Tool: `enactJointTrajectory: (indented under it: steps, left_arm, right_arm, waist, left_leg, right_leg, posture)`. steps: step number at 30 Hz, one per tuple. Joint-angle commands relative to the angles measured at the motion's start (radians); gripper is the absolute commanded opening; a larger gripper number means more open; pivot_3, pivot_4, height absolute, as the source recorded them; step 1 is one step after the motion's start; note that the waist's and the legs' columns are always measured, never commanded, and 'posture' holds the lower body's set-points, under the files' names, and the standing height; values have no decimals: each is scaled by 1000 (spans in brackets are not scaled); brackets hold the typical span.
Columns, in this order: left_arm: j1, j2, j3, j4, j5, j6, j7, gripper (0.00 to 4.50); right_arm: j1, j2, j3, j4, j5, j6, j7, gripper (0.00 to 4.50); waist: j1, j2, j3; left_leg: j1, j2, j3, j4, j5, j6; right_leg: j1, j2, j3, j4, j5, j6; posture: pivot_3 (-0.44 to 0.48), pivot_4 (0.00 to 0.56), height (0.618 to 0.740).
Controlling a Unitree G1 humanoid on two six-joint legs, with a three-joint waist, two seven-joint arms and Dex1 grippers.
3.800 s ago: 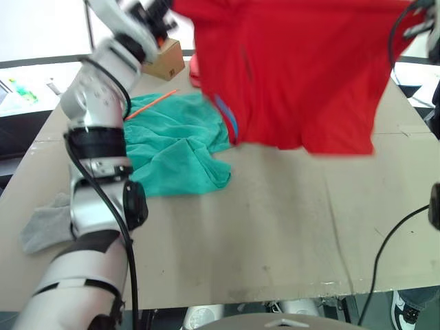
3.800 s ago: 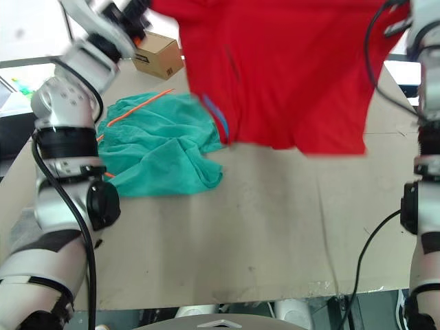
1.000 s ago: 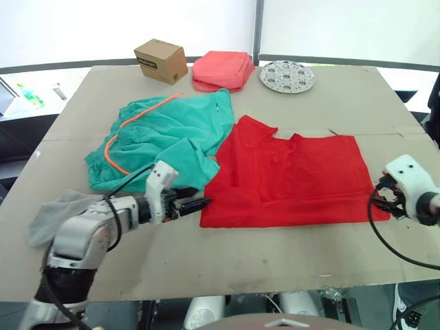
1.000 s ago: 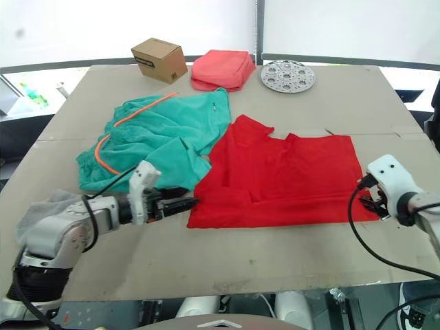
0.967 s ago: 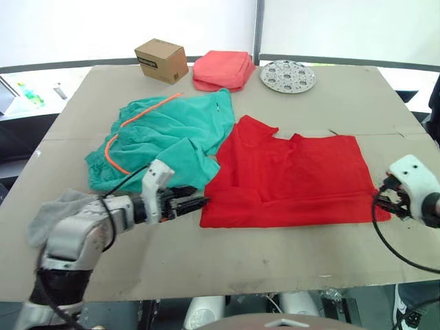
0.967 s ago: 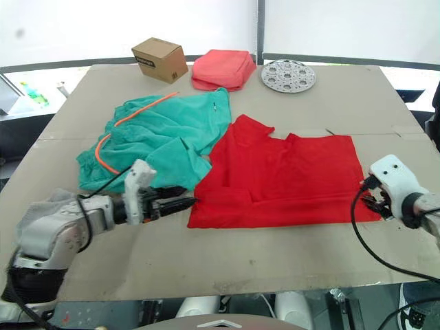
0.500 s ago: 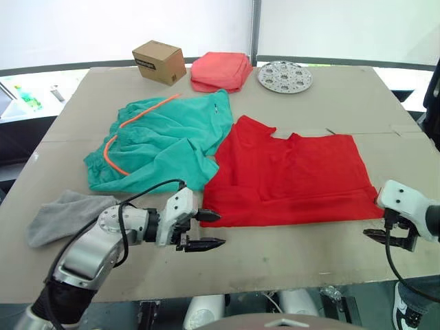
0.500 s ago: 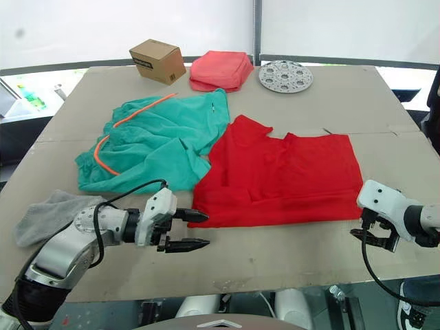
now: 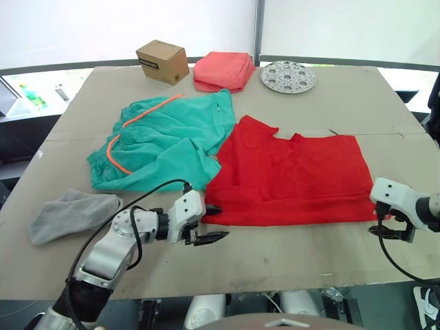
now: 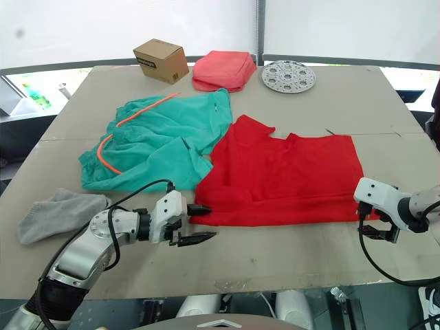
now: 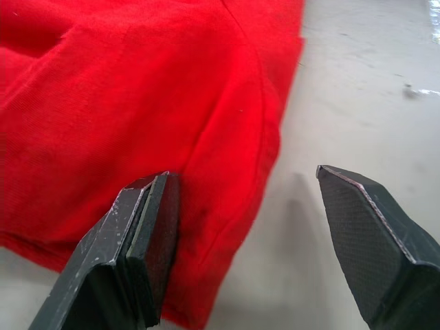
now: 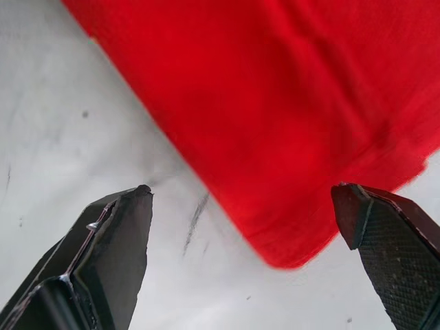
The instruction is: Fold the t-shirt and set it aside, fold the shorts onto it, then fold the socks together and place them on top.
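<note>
Beige cardboard-covered tabletop [image 9: 289,254] under a white backdrop. From the head views: red t-shirt [image 9: 292,180] spread flat at centre-right, near hem straight, a sleeve bunched toward the teal shorts [image 9: 161,141], which lie crumpled just to its left with the orange drawstring looping. Grey socks [image 9: 72,213] flat near the left front edge. Cardboard box [image 9: 162,61], folded coral-pink cloth [image 9: 222,70] and perforated metal disc [image 9: 288,75] along the far edge. Left gripper [image 9: 212,223] at the shirt's near-left corner, forearm low and reaching rightward. Right gripper [image 9: 388,225] at the near-right corner, arm bent inward. From the left wrist view: fingers wide apart, one finger [image 11: 148,234] on the red hem, the other over bare tabletop. From the right wrist view: fingers spread wide, shirt corner [image 12: 289,254] between them, untouched.
</note>
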Motion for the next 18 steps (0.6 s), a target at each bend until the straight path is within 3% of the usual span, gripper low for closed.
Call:
enactJointTrajectory:
  steps: [1,2,14,18]
  left_arm:
    - [7,-8,-14,27,37,-1,25,2535]
    - [9,-10,-15,25,36,-1,26,2146]
    - [24,-3,2,-11,21,8,31,2146]
    - [25,-4,-3,-17,27,20,35,2075]
  right_arm:
    - [-50,-25,15,28,-36,1,16,4500]
    - [-63,-21,23,31,-38,4,19,4500]
    - [-147,-5,154,15,-123,4,63,4500]
    - [-155,4,172,22,-128,13,81,3376]
  waist:
    - [-1,2,-1]
    - [-1,2,-2]
    - [-1,4,-3]
    - [-2,4,-4]
  left_leg:
    - [0,0,0,0,0,0]
    - [0,0,0,0,0,0]
    - [0,0,0,0,0,0]
    - [0,0,0,0,0,0]
  right_leg:
    - [0,0,0,0,0,0]
    - [0,0,0,0,0,0]
    - [0,4,1,0,0,0]
    - [0,4,0,0,0,0]
  posture:
    - [0,150,740]
    - [0,150,740]
    - [0,150,740]
    - [0,150,740]
